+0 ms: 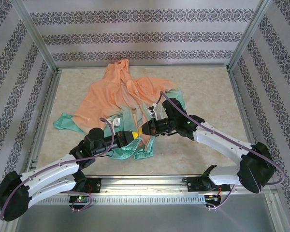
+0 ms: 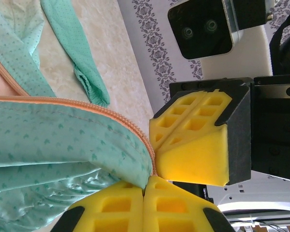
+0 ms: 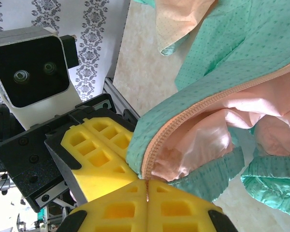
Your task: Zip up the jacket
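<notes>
The jacket (image 1: 121, 94) lies spread on the table, orange hood toward the back wall and mint green hem (image 1: 130, 151) toward me. Both grippers meet tip to tip over the hem. My left gripper (image 1: 133, 136) is shut on a mint hem corner (image 2: 87, 135) edged with orange zipper tape (image 2: 63, 101); its pads (image 2: 116, 208) are pressed together at the left gripper's tip (image 2: 146, 180). My right gripper (image 1: 146, 129) is shut on the other front edge, where orange zipper teeth (image 3: 183, 121) run down into the closed right gripper tip (image 3: 147, 182). The pink lining (image 3: 203, 140) shows beside it.
A mint sleeve cuff (image 1: 63, 122) lies at the left of the table, and a sleeve (image 2: 82, 63) trails on the marbled tabletop (image 1: 208, 96). Aluminium frame rails (image 1: 145, 182) and patterned walls (image 1: 145, 38) close the workspace at the back, left and right.
</notes>
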